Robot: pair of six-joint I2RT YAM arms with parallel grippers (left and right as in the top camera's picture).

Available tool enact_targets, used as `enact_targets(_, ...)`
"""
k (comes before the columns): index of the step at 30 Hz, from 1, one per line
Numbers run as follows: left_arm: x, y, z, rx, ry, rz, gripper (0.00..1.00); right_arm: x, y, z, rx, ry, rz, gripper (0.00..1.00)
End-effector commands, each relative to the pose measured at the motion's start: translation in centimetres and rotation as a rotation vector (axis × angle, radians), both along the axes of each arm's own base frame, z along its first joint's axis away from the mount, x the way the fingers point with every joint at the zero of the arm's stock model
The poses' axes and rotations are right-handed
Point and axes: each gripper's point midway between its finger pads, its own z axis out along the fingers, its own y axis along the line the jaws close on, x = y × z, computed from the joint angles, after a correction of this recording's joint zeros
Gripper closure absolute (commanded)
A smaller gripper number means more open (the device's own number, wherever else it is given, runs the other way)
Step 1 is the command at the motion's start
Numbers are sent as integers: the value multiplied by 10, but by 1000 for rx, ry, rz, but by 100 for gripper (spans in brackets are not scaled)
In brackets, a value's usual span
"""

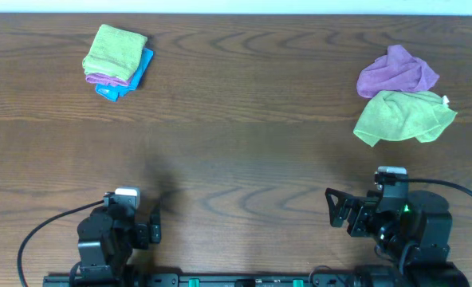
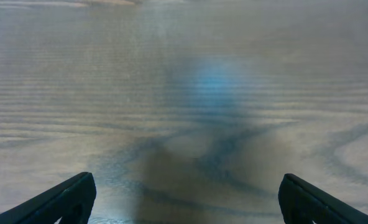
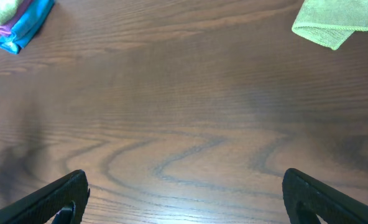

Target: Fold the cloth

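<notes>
A crumpled green cloth (image 1: pixel 403 117) lies at the right of the table, with a crumpled purple cloth (image 1: pixel 397 72) just behind it. The green cloth's corner also shows in the right wrist view (image 3: pixel 336 22). My left gripper (image 1: pixel 155 223) is open and empty near the front edge at the left; its jaws (image 2: pixel 187 193) frame bare wood. My right gripper (image 1: pixel 332 209) is open and empty near the front edge at the right, well short of the cloths; its jaws (image 3: pixel 184 193) frame bare wood.
A stack of folded cloths (image 1: pixel 118 60), green on top over purple and blue, sits at the far left of the wooden table (image 1: pixel 236 143). Its blue edge shows in the right wrist view (image 3: pixel 22 28).
</notes>
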Motion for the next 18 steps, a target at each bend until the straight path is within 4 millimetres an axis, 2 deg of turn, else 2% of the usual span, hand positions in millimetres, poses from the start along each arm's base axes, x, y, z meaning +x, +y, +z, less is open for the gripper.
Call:
enact_targets(1, -1, 0, -10, 27, 9, -20, 5, -1, 0, 0, 13, 1, -9, 1)
enact_targets(7, -4, 9, -30, 45, 55, 22, 5, -1, 0, 0, 13, 1, -9, 1)
enact_targets(18, -3, 11, -30, 95, 45, -12, 5, -1, 0, 0, 13, 1, -9, 1)
